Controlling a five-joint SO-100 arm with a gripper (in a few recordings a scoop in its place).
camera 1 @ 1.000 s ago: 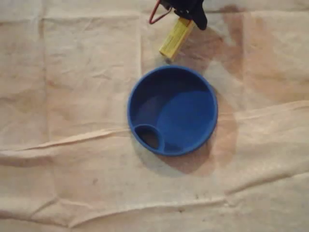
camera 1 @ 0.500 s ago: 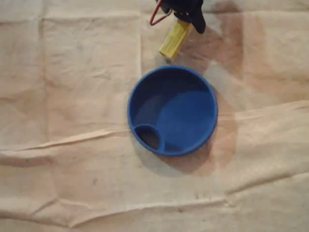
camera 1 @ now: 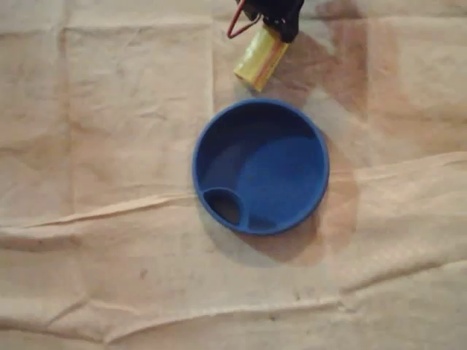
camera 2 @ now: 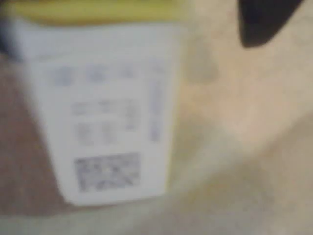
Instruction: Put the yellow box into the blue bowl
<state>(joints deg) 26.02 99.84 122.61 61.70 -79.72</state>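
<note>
counter: hidden under a beige cloth (camera 1: 109,146) that reaches every edge of the overhead view
cloth: creased, long folds crossing the lower half
blue bowl (camera 1: 277,175): upright on the cloth, centre of the frame, shadow at its lower right
yellow box (camera 1: 259,60): upper centre; contact with the cloth unclear

Wrist view blurred: yellow box (camera 2: 102,112) label print unreadable. Tool (camera 1: 279,22) cut off by overhead top edge.

A cloth-draped work surface (camera 1: 109,292) (creased, beige); room type unclear.
</note>
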